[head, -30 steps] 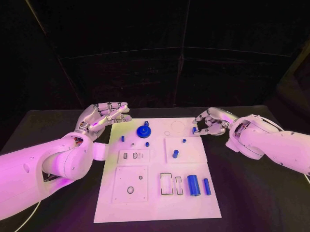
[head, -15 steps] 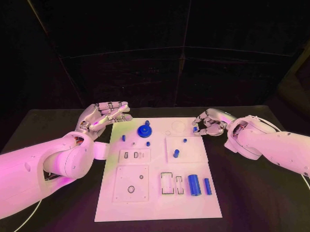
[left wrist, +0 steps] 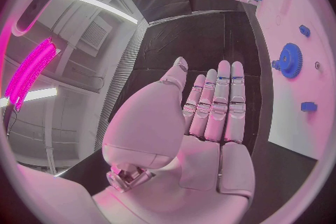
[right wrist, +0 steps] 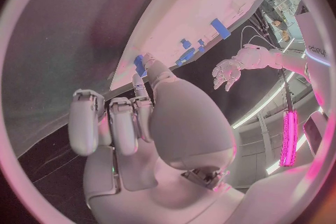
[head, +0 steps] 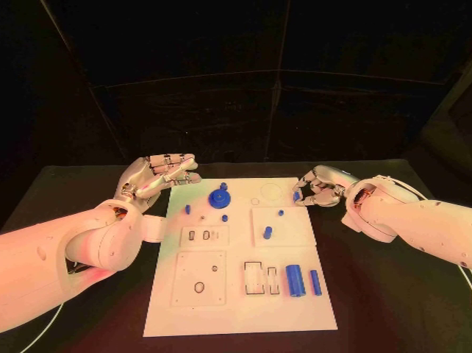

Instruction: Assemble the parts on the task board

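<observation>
Left hand [head: 156, 176] hovers off the task board's [head: 236, 309] far-left corner, fingers straight, side by side, holding nothing. On the board: one blue gear [head: 220, 198] at the far end, two blue cylinders [head: 295, 280] side by side near-right, several small blue pegs [head: 267, 233] mid-board. Right hand [head: 319, 187] at far-right edge, fingertips pinching a small blue part [head: 296, 196].

1. The small blue part [head: 296, 196] at the right hand [head: 319, 187] was largely hidden by its fingers.
2. The markings in the task board [head: 236, 309] recesses were too small to be read.
3. The right arm was cut off by the head view's edge.
</observation>
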Available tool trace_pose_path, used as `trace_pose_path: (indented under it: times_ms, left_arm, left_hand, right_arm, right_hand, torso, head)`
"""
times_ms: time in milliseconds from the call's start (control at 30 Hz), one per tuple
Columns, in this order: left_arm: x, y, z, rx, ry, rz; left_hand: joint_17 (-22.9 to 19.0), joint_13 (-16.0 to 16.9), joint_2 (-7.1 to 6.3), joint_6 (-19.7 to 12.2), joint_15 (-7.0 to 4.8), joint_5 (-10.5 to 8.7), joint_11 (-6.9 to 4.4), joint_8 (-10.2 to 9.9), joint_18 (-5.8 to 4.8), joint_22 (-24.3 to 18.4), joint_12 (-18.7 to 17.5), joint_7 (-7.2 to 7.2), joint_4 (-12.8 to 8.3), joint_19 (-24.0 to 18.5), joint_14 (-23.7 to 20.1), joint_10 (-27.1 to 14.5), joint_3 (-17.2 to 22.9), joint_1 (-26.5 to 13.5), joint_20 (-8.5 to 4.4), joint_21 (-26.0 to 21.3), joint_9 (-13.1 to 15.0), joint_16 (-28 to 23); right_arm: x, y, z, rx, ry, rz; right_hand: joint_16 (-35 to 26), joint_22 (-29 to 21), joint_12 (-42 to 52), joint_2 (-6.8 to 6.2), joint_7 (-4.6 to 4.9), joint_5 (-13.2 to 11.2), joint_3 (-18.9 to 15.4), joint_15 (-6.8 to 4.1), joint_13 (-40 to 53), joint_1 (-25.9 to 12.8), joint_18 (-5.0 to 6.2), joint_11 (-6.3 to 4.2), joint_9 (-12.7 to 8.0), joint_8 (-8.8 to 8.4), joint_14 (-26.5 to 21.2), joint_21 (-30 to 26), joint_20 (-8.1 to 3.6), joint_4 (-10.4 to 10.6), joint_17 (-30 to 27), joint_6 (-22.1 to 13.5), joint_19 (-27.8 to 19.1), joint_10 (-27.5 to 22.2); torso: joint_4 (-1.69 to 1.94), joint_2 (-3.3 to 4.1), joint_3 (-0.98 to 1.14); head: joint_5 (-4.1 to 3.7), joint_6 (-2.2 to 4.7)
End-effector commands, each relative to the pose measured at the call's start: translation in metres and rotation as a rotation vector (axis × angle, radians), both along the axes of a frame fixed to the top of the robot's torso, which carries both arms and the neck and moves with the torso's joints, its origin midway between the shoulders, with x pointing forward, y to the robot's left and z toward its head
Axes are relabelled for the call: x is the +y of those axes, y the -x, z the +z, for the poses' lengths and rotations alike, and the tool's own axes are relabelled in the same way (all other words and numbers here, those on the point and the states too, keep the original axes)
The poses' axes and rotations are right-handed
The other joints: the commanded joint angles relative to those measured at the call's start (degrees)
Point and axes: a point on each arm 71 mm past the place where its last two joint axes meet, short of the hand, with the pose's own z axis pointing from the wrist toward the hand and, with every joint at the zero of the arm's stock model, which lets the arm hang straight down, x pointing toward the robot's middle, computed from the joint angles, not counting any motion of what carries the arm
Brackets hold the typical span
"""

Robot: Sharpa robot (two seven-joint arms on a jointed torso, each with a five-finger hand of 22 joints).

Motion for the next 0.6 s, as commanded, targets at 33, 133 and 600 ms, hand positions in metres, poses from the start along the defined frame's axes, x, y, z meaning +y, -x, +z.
trace_pose_path:
  times_ms: [33, 133, 600]
  left_arm:
    - [-0.0015, 0.0001, 0.0015, -0.01, 0.003, -0.012]
    - [-0.0015, 0.0, 0.0015, -0.01, 0.003, -0.012]
    - [-0.0016, -0.0004, 0.0012, -0.01, 0.003, -0.011]
  left_hand:
    - [0.1, -0.1, 0.19, 0.4, 0.0, 0.27, 0.03, -0.3, 0.41, -0.1, -0.2, 0.14, -0.5, 0.4, 0.5, 0.5, 0.0, 0.2, 0.06, -0.4, 0.0, -0.2]
    - [0.1, -0.1, 0.19, 0.4, 0.0, 0.27, 0.03, -0.3, 0.41, -0.1, -0.2, 0.14, -0.5, 0.4, 0.5, 0.5, 0.0, 0.2, 0.06, -0.4, 0.0, -0.2]
    - [0.1, -0.1, 0.19, 0.4, 0.0, 0.27, 0.03, -0.3, 0.41, -0.1, -0.2, 0.14, -0.5, 0.4, 0.5, 0.5, 0.0, 0.2, 0.06, -0.4, 0.0, -0.2]
  right_arm:
    - [0.0011, -0.0003, 0.0, 0.004, 0.011, 0.005]
    - [0.0013, -0.0004, -0.0002, 0.005, 0.012, 0.005]
    - [0.0025, -0.0004, 0.0002, -0.001, 0.009, 0.01]
  right_hand:
    - [0.2, 0.1, 0.2, 0.59, 0.07, -0.3, 0.4, -0.13, 9.9, 0.0, -0.8, -0.28, 0.1, 0.33, 5.7, 0.2, -0.36, -0.1, 13.7, 0.5, 0.0, 1.8]
    - [0.2, 0.1, 0.3, 0.62, 0.05, -0.3, 0.4, -0.14, 10.0, 0.0, -0.8, -0.3, 0.0, 0.34, 5.7, 0.2, -0.37, -0.1, 13.7, 0.6, 0.0, 1.9]
    - [0.3, 0.4, 1.0, 1.56, -0.81, -0.4, 1.9, -0.72, 10.7, -0.6, -0.86, -1.0, 0.2, 1.13, 5.7, 0.3, -0.82, -0.5, 14.0, 3.5, 0.1, 2.5]
  torso:
    - [-0.01, 0.0, 0.02]
    - [0.02, 0.01, 0.03]
    - [0.02, 0.01, 0.03]
  head:
    - [-0.12, -0.05]
    - [-0.18, -0.07]
    - [-0.25, -0.24]
